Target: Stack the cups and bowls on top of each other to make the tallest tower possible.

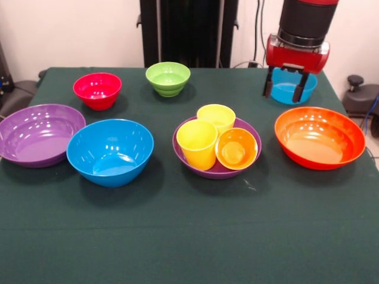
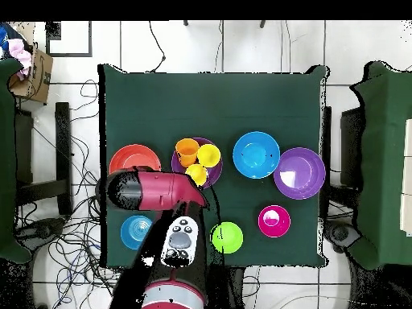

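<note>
My gripper (image 1: pixel 283 90) is open and empty at the far right, its two dark fingers (image 1: pixel 268 87) hanging in front of the small blue bowl (image 1: pixel 310 86). I cannot tell whether they touch it. Two yellow cups (image 1: pixel 197 144) (image 1: pixel 217 118) stand and an orange cup (image 1: pixel 235 149) lies on its side inside a large purple bowl (image 1: pixel 214 173) at the table's middle. No tower stands. The other bowls sit singly: large orange (image 1: pixel 320 138), large blue (image 1: pixel 110 151), large purple (image 1: pixel 37 134), small red (image 1: pixel 97 90), small light green (image 1: pixel 168 78).
In the overhead view the red arm (image 2: pixel 157 189) covers part of the table beside the orange bowl (image 2: pixel 129 157) and small blue bowl (image 2: pixel 135 232). Chairs stand at both sides, and cables lie on the floor.
</note>
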You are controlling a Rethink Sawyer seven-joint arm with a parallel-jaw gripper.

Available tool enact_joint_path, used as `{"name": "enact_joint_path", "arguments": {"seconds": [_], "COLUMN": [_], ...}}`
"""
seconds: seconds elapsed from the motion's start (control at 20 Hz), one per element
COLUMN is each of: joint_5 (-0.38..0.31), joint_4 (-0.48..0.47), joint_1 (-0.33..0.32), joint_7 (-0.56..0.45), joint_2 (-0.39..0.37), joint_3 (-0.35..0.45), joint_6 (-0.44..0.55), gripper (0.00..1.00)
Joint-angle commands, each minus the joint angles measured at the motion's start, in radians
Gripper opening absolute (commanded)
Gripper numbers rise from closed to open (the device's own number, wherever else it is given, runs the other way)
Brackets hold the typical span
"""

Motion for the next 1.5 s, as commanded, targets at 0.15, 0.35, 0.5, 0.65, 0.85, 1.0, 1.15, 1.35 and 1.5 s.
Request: {"name": "enact_joint_path", "arguments": {"seconds": [0.15,0.35,0.5,0.65,0.85,1.0,1.15,1.35,1.5], "joint_5": [0.069,0.084,0.087,0.084,0.093,0.103,0.113,0.125,0.131], "joint_4": [0.060,0.061,0.061,0.060,0.050,0.049,0.051,0.059,0.070], "joint_1": [0.026,0.031,0.020,0.008,0.011,0.015,0.017,0.019,0.024], "joint_7": [0.199,0.197,0.185,0.179,0.182,0.183,0.181,0.180,0.182], "joint_2": [0.029,0.055,0.092,0.128,0.139,0.123,0.101,0.069,0.058], "joint_3": [0.072,0.077,0.093,0.106,0.108,0.104,0.102,0.096,0.096], "joint_6": [0.053,0.012,-0.045,-0.104,-0.111,-0.085,-0.055,-0.017,-0.014], "gripper": [1.00,1.00,1.00,1.00,1.00,1.00,1.00,1.00,1.00]}}
